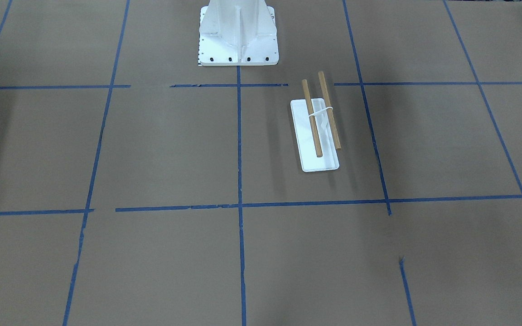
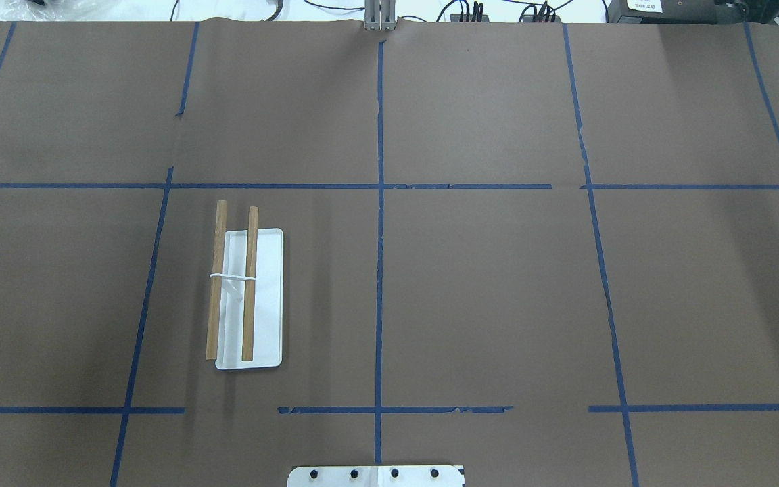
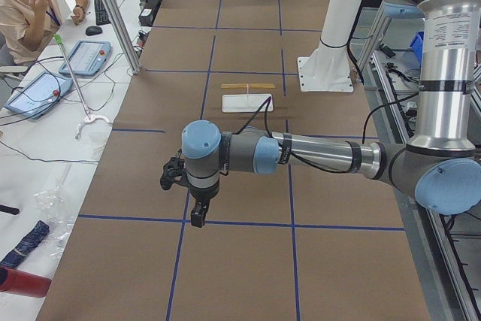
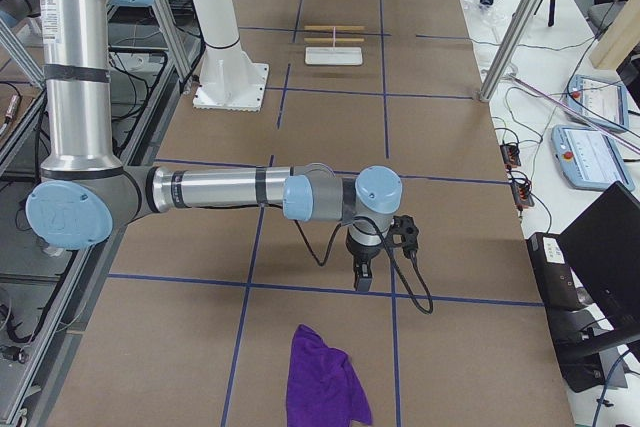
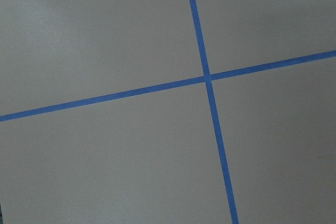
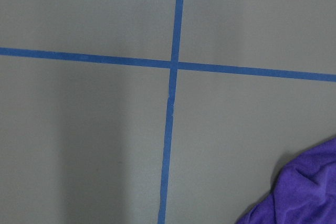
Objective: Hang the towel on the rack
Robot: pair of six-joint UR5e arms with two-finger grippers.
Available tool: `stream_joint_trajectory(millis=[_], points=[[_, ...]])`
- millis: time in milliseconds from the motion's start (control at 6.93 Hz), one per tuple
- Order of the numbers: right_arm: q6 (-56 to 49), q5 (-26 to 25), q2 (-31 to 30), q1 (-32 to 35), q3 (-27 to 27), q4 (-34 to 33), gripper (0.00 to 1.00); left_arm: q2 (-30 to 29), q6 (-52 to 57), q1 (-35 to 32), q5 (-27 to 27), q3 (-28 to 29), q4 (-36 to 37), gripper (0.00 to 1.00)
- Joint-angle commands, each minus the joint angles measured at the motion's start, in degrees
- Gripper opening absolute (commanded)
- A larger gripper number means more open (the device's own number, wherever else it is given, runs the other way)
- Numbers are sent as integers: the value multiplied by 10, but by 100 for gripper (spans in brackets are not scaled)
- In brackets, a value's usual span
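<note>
Crumpled soft purple towel on brown paper, 7 o'clock of right gripper, not touching. Left gripper above paper. Jaw opening, both: cannot tell. Rack far off: flat white base, two wooden dowels.

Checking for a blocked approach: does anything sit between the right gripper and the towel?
Nothing visible does. Only bare, tape-lined table lies between the right gripper and the towel, which sits crumpled just beyond it.
</note>
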Motion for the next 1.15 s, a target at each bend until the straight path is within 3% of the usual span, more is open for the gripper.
stream_joint_trajectory(millis=[0,721,1010], points=[[0,0,0,0,2,0,100,0,1,0,0,-7,0,100],[-9,-1,0,0,3,6,100,0,6,4,0,-35,-9,100],[-11,-4,-2,-1,-29,129,100,8,4,6,0,-38,-136,100]])
